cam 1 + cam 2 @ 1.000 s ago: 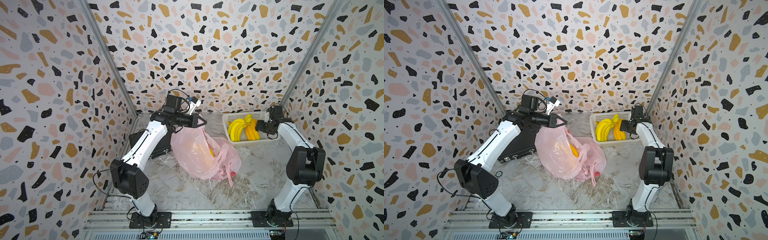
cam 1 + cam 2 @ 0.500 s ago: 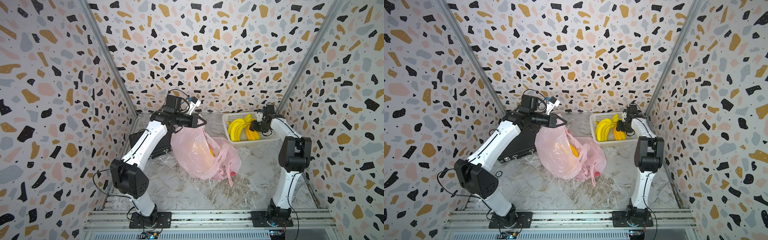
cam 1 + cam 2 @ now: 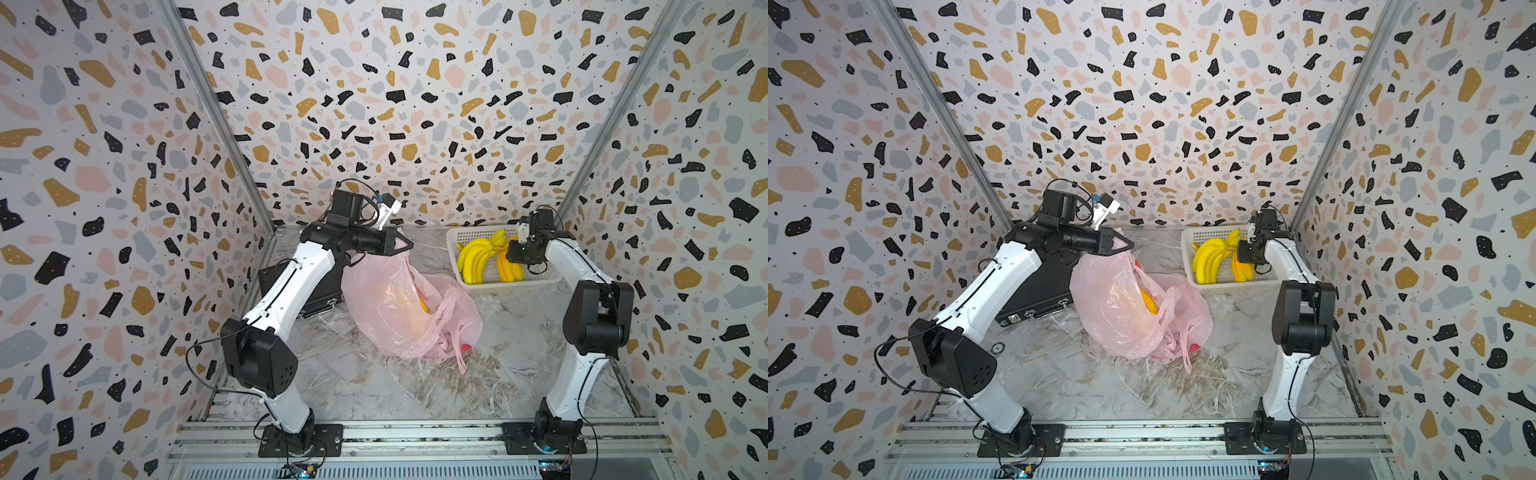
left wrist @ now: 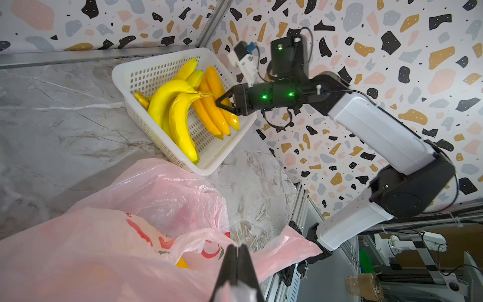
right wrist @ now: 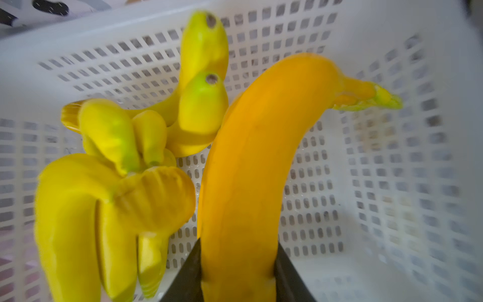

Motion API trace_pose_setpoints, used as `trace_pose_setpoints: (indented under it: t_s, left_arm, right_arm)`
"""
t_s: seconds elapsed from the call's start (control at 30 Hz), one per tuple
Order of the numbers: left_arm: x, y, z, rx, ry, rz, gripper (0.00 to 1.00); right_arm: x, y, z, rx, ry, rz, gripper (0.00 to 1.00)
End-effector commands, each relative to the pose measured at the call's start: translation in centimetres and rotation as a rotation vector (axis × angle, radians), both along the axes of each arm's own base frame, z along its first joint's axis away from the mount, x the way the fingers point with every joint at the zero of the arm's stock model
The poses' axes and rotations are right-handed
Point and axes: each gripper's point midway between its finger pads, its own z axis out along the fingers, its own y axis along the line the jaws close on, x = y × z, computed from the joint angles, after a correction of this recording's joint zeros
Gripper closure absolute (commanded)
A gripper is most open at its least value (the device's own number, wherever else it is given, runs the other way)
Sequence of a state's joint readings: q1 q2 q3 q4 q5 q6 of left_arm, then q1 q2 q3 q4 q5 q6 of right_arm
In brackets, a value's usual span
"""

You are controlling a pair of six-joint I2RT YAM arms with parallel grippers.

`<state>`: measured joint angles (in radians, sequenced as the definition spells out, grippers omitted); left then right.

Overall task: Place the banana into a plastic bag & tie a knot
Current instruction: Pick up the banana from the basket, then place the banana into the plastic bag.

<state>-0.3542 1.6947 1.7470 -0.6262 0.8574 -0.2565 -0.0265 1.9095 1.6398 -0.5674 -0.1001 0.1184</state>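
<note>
The right tool (image 5: 239, 244) has slid deeper into the white basket (image 5: 392, 183) — its jaws, wide apart before, now press both sides of the orange banana (image 5: 251, 157).

Open table (image 3: 374, 386) along the front edge; pink bag (image 3: 399, 307) fills the middle, black case (image 3: 320, 291) crowds the left edge, basket (image 3: 519, 283) blocks the back right corner

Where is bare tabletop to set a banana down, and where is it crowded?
Bare marble lies between the pink plastic bag and the front rail. Crowded at the back: black case, bag, white basket of bananas.
</note>
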Motion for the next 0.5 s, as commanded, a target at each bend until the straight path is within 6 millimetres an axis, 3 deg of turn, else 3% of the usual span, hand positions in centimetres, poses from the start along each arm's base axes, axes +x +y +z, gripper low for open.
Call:
trace_pose_setpoints:
  t_s: [0.0,0.2,0.47]
  left_arm:
    - [0.3,0.6,0.8,0.002,-0.037,0.03,1.0]
    - [-0.1,0.9,1.1,0.011,-0.044,0.04,1.0]
    - [-1.1,1.6,0.8,0.04,-0.049,0.055,1.0]
  right_arm:
    - [-0.4,-0.1,8.1,0.004,-0.221,-0.056,0.72]
    - [-3.5,4.2,13.4,0.088,-0.382,0.017,0.73]
    - [-11.2,14.6,19.6,0.333,-0.587,0.301,0.75]
